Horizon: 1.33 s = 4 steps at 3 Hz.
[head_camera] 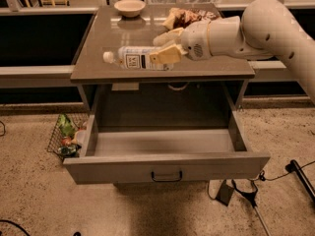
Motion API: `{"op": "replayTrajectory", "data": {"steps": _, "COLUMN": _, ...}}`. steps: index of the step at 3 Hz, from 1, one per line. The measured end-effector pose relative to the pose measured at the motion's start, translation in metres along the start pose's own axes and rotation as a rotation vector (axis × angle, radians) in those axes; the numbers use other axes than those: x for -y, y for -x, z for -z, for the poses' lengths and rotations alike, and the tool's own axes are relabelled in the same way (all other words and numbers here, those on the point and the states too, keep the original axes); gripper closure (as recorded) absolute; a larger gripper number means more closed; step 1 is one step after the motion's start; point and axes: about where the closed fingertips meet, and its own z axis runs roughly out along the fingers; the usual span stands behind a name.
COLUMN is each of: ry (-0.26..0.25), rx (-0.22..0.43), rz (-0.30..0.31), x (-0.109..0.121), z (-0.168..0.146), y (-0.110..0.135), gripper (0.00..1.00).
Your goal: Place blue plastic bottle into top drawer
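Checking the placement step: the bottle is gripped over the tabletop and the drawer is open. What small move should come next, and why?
Probably carry the bottle toward the camera, past the front edge, before lowering. The gripper clasps the blue plastic bottle, lying sideways over the tabletop, not yet above the open top drawer below.

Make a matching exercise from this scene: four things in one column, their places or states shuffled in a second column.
Things:
1. blue plastic bottle
2. top drawer
3. bowl
4. wire basket

Places or states:
A. on the floor, left of the cabinet
B. pulled open
C. back left of the tabletop
D. held sideways in the gripper, above the tabletop's front

Pairs: 1-D, 2-B, 3-C, 4-A
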Motion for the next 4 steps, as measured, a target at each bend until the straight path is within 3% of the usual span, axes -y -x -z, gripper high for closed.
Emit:
{"op": "replayTrajectory", "data": {"steps": 1, "ry": 0.025, "rx": 0.002, "rz": 0.003, "x": -0.008, "z": -0.005, "y": -0.002, "gripper": 1.00}}
{"op": "replayTrajectory", "data": {"steps": 2, "ry": 0.032, "rx": 0.025, "rz": -0.013, "x": -0.033, "z": 0.001, "y": -0.013, "gripper": 1.00}}
{"op": "replayTrajectory", "data": {"steps": 4, "ry": -0.009, "rx": -0.019, "rz": -0.126, "x": -0.086, "z": 0.018, "y": -0.086, "gripper": 1.00}}
